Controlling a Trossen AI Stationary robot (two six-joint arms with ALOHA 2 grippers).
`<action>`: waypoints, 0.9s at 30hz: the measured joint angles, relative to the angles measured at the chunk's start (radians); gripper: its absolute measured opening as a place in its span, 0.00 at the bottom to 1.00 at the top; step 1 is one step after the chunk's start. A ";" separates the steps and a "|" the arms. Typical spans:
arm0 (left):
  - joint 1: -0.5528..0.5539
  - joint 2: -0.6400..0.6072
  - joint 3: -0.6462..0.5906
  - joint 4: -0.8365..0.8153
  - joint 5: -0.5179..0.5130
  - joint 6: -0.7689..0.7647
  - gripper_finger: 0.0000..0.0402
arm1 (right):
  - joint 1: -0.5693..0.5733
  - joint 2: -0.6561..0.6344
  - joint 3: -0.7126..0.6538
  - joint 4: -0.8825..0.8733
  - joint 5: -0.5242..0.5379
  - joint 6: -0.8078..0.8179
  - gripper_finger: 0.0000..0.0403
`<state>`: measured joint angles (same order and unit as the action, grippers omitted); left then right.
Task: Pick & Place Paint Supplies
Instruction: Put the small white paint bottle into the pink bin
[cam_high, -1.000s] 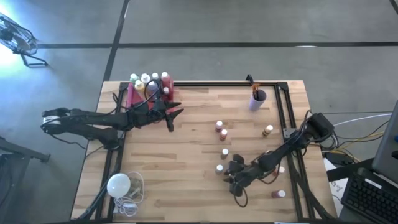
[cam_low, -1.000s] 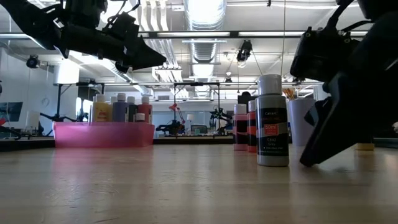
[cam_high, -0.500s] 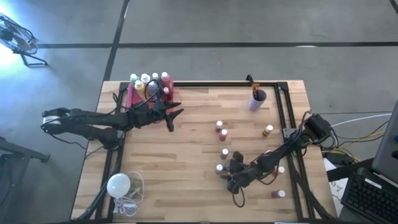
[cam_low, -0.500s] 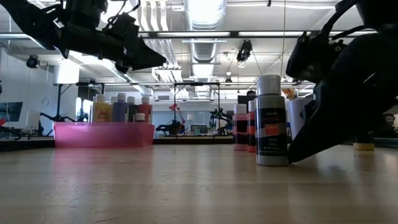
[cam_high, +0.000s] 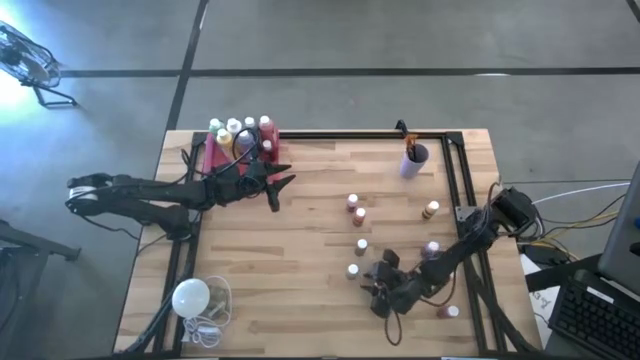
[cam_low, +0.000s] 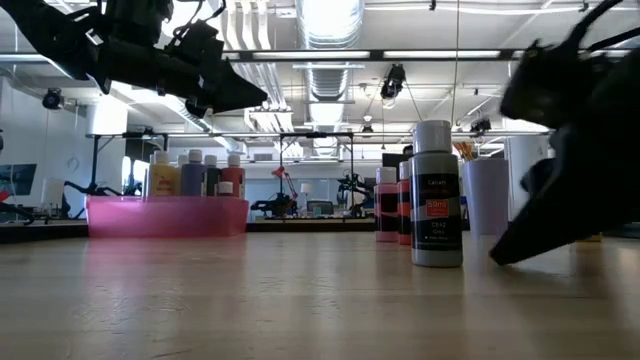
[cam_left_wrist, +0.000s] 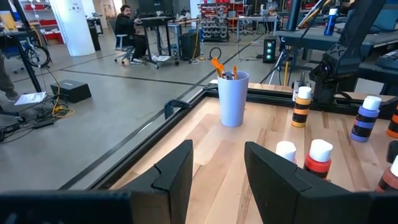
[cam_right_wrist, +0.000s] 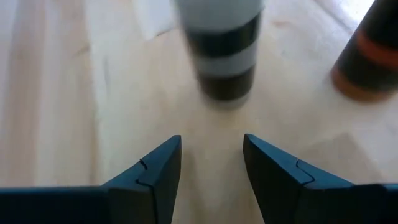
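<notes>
Near the front of a wooden table, the right gripper sits low over the boards with its two fingers apart and nothing between them. Just ahead of the fingertips, seen from the right wrist, stands a black-and-white paint bottle, clear of both fingers; from table height the same bottle stands upright beside the dark bulk of that arm. A second bottle with an orange band stands close by to one side. From above, white-capped bottles are scattered across the right half of the table: one by the gripper, others toward the middle, and one near the front right edge. At the front left corner lies a white bulb with its cord. Farther back, the left gripper hangs above the table with its fingers parted and empty, beside a pink tray holding several bottles at the back left. Toward the back right stands a pale cup with brushes poking out of it.
</notes>
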<state>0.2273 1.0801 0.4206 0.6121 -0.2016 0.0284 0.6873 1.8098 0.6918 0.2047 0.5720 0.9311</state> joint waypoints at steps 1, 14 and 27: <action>0.000 0.000 0.000 0.000 0.000 0.000 0.38 | 0.015 0.001 0.000 0.000 0.019 0.010 0.42; 0.000 0.000 0.000 0.001 0.000 -0.002 0.38 | 0.046 0.009 0.013 0.024 0.181 0.033 0.47; 0.000 0.000 0.000 0.000 0.002 -0.002 0.38 | 0.027 0.129 0.031 0.173 0.223 -0.016 0.44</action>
<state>0.2275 1.0801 0.4206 0.6125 -0.2001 0.0265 0.7143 1.9392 0.7233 0.3780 0.7947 0.9154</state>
